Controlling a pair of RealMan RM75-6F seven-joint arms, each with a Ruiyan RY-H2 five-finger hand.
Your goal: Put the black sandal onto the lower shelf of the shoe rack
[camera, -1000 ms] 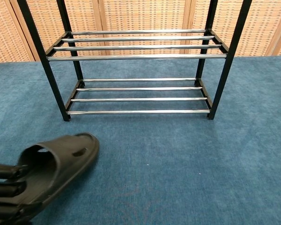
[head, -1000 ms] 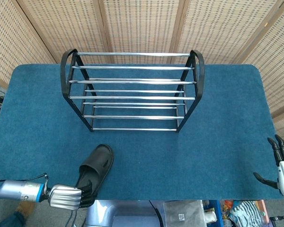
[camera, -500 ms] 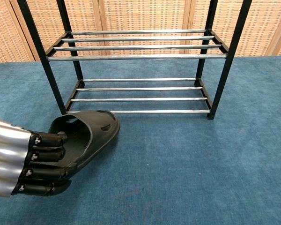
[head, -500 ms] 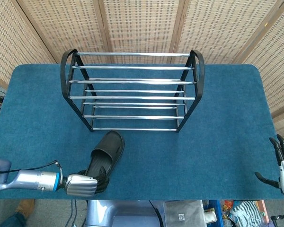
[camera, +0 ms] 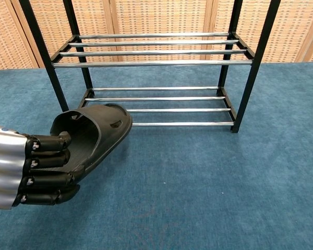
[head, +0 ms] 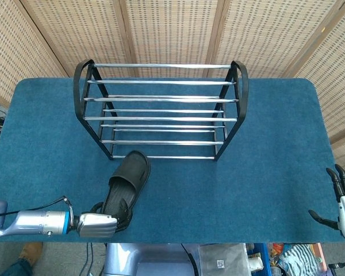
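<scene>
Carrying the black sandal (head: 128, 183) toward the shoe rack (head: 161, 109): left hand (head: 96, 225) grips it at the heel end, fingers (camera: 46, 172) curled over the sole edge, toe pointing at the rack. In the chest view the toe sits just in front of the rack's lower shelf (camera: 155, 105), near its left end, overlapping the front rail; can't tell whether it touches the rail or hovers just clear.

To do this step well, my read:
- Toe has to clear the front rail of the lower shelf, so lift slightly or tip the toe up before pushing in.
- Sandal is angled across the rack front in the head view. Straighten it to the rails first, otherwise the toe likely goes in at a slant.
- Shelf is bare rails with gaps. Set the sole flat across at least two rails before letting go, or it may tip through.
- Upper shelf (camera: 152, 51) sits above the entry; the strap should pass under it, but keep the hand low on the way in.

Around the rack: blue carpeted table (head: 276, 144) under everything, wicker screen panels (head: 172, 29) behind. Right hand (head: 342, 202) is well off to the rack's right at the table's near edge, fingers spread, holding nothing, out of the way. Nothing else lies between sandal and shelf.
</scene>
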